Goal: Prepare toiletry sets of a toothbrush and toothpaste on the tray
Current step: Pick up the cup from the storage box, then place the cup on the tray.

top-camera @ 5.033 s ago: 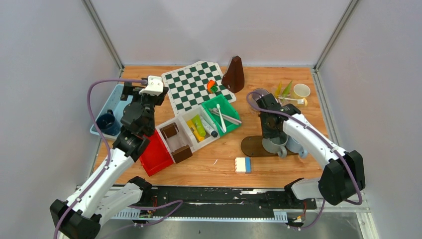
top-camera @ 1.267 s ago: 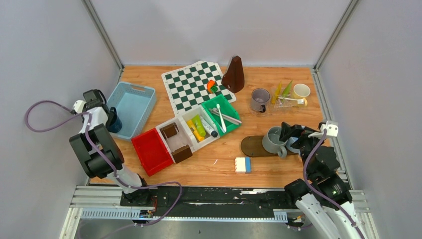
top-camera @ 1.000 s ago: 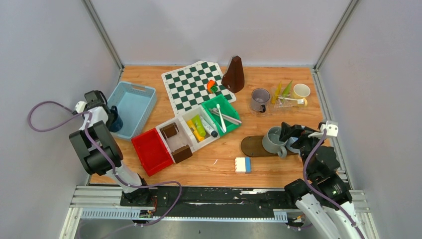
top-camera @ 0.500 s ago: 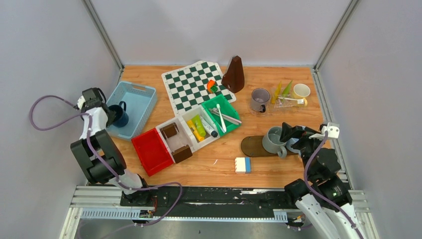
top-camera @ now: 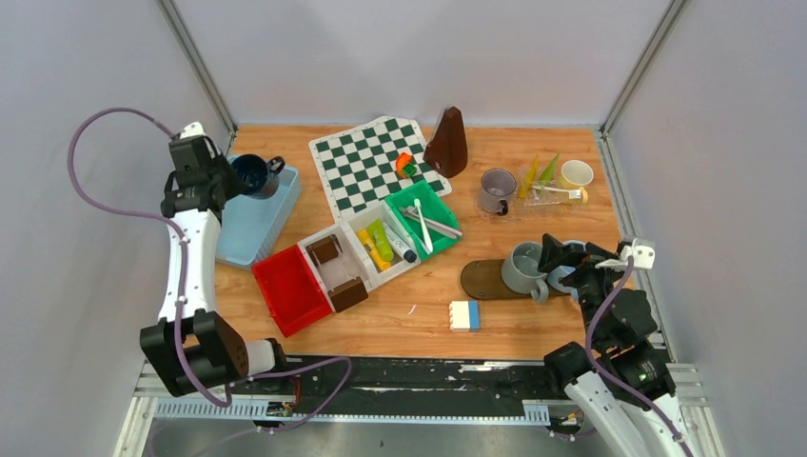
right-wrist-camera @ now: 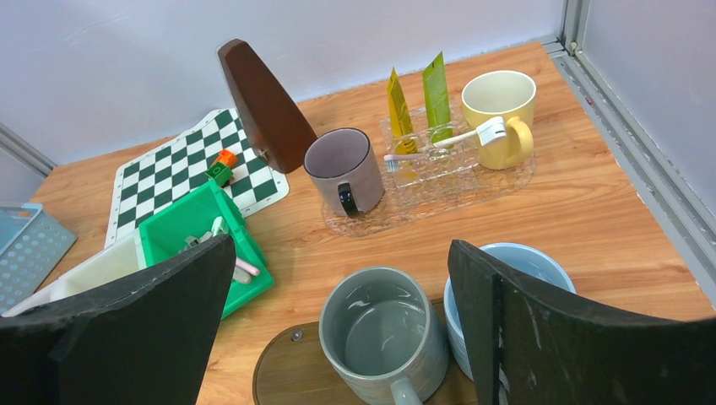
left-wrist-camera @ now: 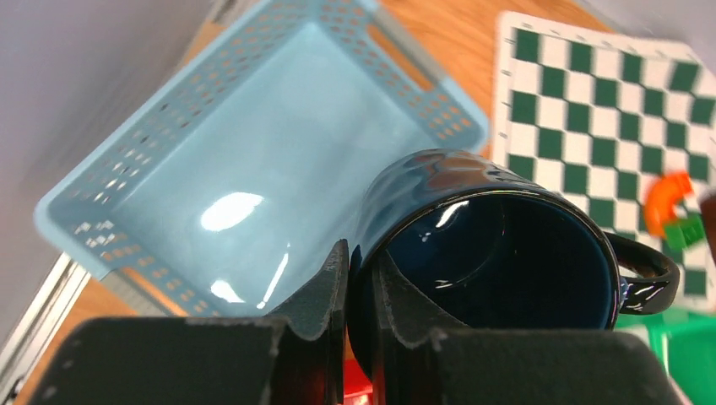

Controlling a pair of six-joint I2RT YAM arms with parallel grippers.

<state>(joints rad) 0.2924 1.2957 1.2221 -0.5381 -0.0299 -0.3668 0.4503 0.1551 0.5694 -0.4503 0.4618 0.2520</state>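
Left gripper (left-wrist-camera: 359,255) pinches the blue mug (left-wrist-camera: 431,181) by its rim, over the far-left basket (left-wrist-camera: 253,143).
Thin grip on a tilted mug: it could twist loose and drop.

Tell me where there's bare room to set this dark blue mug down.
Free: inside the blue basket; bare wood between red bin, white-blue block and near edge. Crowded: the clear tray and the round board.

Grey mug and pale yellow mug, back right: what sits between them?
Right wrist view: between the grey mug and the pale yellow mug stand a yellow tube and a green tube, with a whitish toothbrush lying across in front.
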